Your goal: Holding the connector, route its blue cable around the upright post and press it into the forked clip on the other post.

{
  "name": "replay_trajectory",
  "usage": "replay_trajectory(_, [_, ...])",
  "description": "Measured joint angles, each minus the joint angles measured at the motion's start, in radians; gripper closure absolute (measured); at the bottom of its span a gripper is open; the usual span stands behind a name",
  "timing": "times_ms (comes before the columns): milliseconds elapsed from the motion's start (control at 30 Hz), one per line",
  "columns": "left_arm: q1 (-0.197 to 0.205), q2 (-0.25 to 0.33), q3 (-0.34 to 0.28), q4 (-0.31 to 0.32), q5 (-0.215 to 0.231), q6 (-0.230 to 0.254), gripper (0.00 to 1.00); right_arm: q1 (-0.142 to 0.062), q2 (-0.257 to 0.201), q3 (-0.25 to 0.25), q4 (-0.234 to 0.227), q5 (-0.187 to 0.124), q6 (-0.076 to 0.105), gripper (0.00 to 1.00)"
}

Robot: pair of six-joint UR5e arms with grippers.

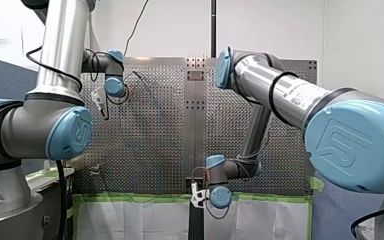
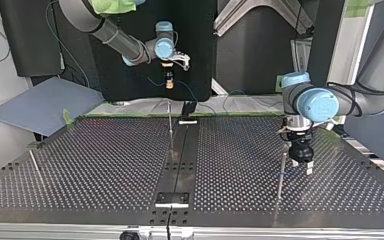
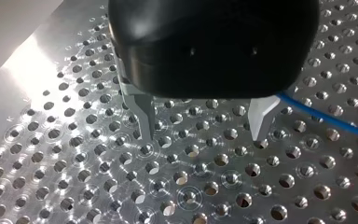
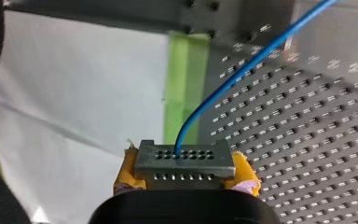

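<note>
My right gripper (image 4: 186, 179) is shut on a grey connector (image 4: 182, 156) with rows of small holes, held between yellow pads (image 4: 127, 171). The blue cable (image 4: 223, 79) leaves the connector's face and curves away over the perforated table. In the top view my right gripper (image 2: 169, 75) holds the connector raised beyond the table's far edge. My left gripper (image 3: 203, 135) is open just above the plate with nothing between its metal fingers (image 3: 144, 116); the blue cable (image 3: 326, 116) runs past beside one finger. In the top view my left gripper (image 2: 302, 167) hangs right next to a thin upright post (image 2: 281, 175).
A second thin post (image 2: 170, 122) stands near the table's middle at the far side, and a third post (image 2: 35, 165) at the top view's left. A dark centre strip (image 2: 180, 155) splits the perforated table. Green tape (image 4: 184, 84) edges the table's rim.
</note>
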Motion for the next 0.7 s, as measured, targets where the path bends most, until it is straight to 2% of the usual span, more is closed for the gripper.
replay_trajectory(167, [0.003,0.0,0.0,0.0,0.0,0.0,0.0,-0.014,0.045,0.0,-0.014,0.002,0.0,1.0])
replay_trajectory(433, [0.007,0.0,0.0,0.001,0.0,0.001,0.0,-0.062,0.113,0.002,-0.046,0.016,0.0,1.0])
replay_trajectory(533, [0.009,0.0,0.0,0.001,0.0,0.001,0.0,-0.074,0.114,0.013,-0.057,0.018,0.001,1.0])
replay_trajectory(700, [0.011,0.0,0.0,0.001,-0.001,0.001,0.0,-0.093,0.087,0.044,-0.088,0.017,0.008,1.0])
